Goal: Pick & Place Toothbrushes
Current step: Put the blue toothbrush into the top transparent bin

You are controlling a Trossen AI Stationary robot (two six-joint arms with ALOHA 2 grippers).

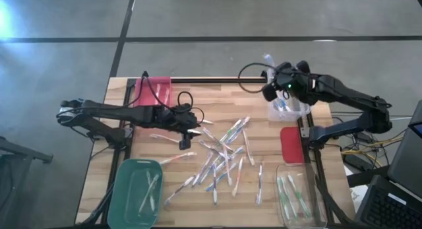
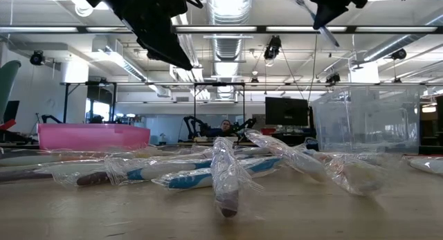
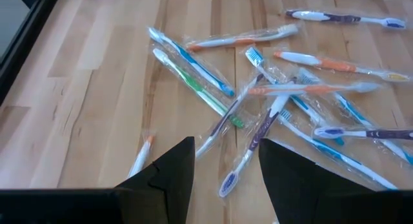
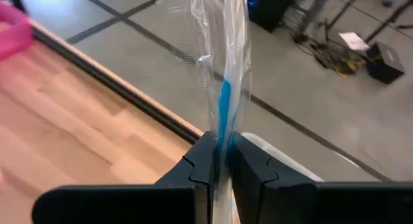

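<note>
**Operator:** Holding a blue wrapped toothbrush [image 4: 224, 114] in my right gripper [image 4: 219, 161], jaws pinched nearly shut on it, above the clear bin [image 1: 288, 111] at the far right of the surface [image 1: 99, 179].

**Spotter:** And the left?

**Operator:** My left gripper [image 3: 222, 179] hovers over the near edge of the loose pile of toothbrushes [image 1: 221, 156] mid-surface, jaws part open, empty. More brushes lie in the green bin [image 1: 135, 193] and the near clear bin [image 1: 300, 199].

**Spotter:** How do you want to drop it?

**Operator:** I judge it best to centre over the bin's mouth, lower until the brush's tip is inside the walls, then open. The wrapper is slippery and could cling to a jaw, so I'd release slowly and lift straight up.
</note>
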